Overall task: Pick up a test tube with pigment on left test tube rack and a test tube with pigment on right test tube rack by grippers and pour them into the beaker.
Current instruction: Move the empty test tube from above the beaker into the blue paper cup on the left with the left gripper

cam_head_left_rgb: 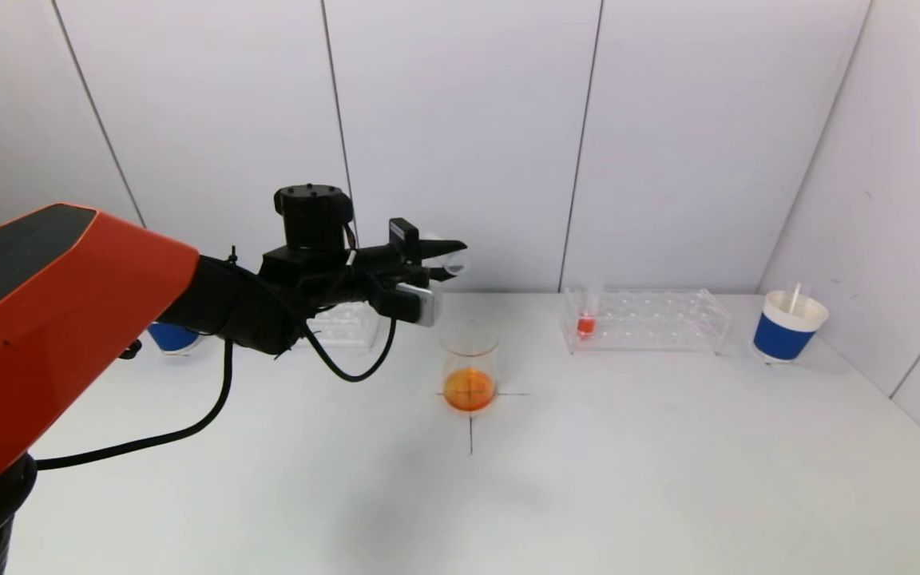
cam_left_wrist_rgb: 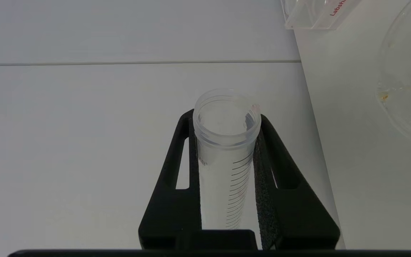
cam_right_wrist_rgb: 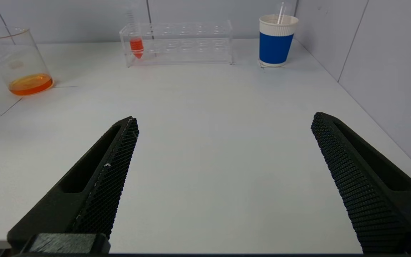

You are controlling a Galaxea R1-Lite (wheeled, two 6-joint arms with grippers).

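Observation:
My left gripper point(cam_head_left_rgb: 448, 259) is shut on a clear graduated test tube point(cam_left_wrist_rgb: 227, 157) that looks empty, held roughly level above and a little left of the beaker point(cam_head_left_rgb: 469, 371). The beaker holds orange liquid and stands on a cross mark at the table's middle. The left rack point(cam_head_left_rgb: 344, 323) is partly hidden behind the arm. The right rack point(cam_head_left_rgb: 645, 319) holds one tube with red pigment point(cam_head_left_rgb: 586, 323) at its left end. My right gripper point(cam_right_wrist_rgb: 223, 125) is open and empty well above the near table; it does not show in the head view.
A blue and white paper cup point(cam_head_left_rgb: 787, 326) with a stick stands right of the right rack. Another blue cup point(cam_head_left_rgb: 172, 337) sits behind my left arm. Grey walls close the back and right sides. The beaker point(cam_right_wrist_rgb: 20, 62) and right rack point(cam_right_wrist_rgb: 178, 43) also show in the right wrist view.

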